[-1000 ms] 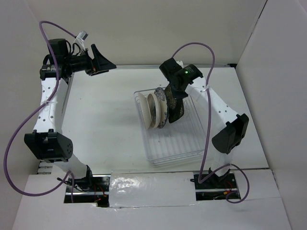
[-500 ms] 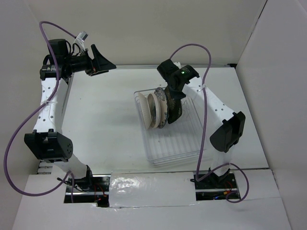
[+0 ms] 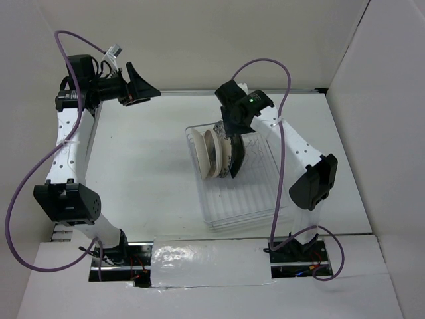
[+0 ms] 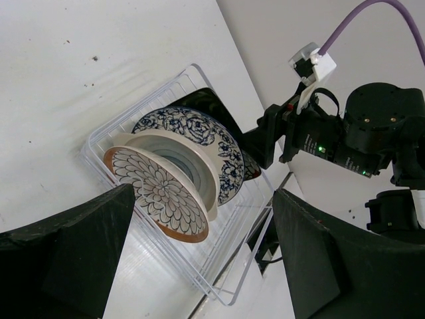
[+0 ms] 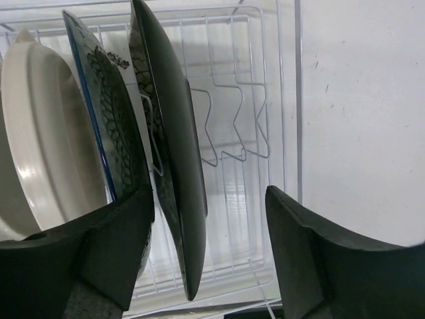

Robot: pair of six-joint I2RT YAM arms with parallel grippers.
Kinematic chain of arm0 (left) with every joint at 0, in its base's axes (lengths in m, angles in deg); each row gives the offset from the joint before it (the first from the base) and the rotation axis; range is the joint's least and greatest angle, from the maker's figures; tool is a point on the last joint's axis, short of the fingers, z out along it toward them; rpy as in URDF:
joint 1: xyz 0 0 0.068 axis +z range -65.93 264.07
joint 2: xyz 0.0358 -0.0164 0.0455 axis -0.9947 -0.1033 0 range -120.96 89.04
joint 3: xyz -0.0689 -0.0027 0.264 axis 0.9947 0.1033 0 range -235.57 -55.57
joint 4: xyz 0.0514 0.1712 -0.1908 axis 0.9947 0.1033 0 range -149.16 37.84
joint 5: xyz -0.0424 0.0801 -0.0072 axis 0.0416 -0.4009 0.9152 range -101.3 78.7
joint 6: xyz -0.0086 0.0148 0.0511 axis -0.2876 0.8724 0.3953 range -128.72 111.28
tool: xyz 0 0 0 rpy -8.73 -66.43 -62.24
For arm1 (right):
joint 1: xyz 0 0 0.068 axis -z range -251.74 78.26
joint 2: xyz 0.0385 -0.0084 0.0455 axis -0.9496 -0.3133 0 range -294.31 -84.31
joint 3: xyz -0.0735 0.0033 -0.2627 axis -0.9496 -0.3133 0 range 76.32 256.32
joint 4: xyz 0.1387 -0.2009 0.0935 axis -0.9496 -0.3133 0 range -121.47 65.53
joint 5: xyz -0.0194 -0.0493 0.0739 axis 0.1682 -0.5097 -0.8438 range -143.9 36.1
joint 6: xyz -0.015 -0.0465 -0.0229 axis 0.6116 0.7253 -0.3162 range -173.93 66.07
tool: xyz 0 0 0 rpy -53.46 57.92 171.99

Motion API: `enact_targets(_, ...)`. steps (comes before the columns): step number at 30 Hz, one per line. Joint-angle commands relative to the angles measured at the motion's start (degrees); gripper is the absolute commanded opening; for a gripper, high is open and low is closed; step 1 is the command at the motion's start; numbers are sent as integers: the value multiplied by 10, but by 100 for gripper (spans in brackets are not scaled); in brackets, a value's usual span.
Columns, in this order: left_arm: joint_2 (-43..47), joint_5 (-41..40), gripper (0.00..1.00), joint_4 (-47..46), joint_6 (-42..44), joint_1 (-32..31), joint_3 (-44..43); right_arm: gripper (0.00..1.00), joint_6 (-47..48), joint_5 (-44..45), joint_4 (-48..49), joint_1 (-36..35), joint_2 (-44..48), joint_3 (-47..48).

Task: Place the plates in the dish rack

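Observation:
The dish rack (image 3: 255, 199) lies right of the table's centre, with the plates standing on edge in a row at its far end. From left to right they are the brown-white radial plate (image 3: 198, 154), a cream plate (image 3: 211, 156), a blue-patterned plate (image 3: 224, 156) and the dark-rimmed plate (image 3: 238, 158). My right gripper (image 3: 232, 131) hovers just over them, open. In the right wrist view the dark-rimmed plate (image 5: 176, 153) stands between the open fingers of the right gripper (image 5: 209, 246), with a wide gap to the right finger. My left gripper (image 3: 143, 93) is open and empty, far left.
Empty upright tines (image 5: 232, 133) and bare rack floor lie to the right of the dark plate. White walls close in the table at the back and on both sides. In the left wrist view the rack's rim (image 4: 226, 292) and the right arm's wrist (image 4: 345, 139) show.
My right gripper has opened and let go of the dark-rimmed plate, which now stands more upright beside the other plates. The right wrist shifted slightly left. The left arm has not moved.

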Motion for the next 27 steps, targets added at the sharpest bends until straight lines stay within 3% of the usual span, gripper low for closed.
enact_targets(1,20,10,97,-15,16,5,6,76,-3,20,12,-3,14,28)
enact_targets(7,20,14,97,-14,17,4,6,86,-5,37,0,13,55,45)
enact_targets(9,25,15,97,-18,15,5,20,87,-14,83,1,11,77,45)
enact_targets(13,29,14,97,-21,11,4,30,90,-31,115,38,36,179,-5)
enact_targets(16,33,26,97,-26,2,-2,40,91,-38,67,74,91,261,-62)
enact_targets(19,35,17,97,-28,3,-12,48,100,-51,-10,114,176,334,-127)
enact_targets(20,35,13,97,-24,3,-16,44,100,-60,-51,123,238,379,-175)
enact_targets(27,39,7,98,-24,5,-24,47,100,-108,-159,151,378,456,-309)
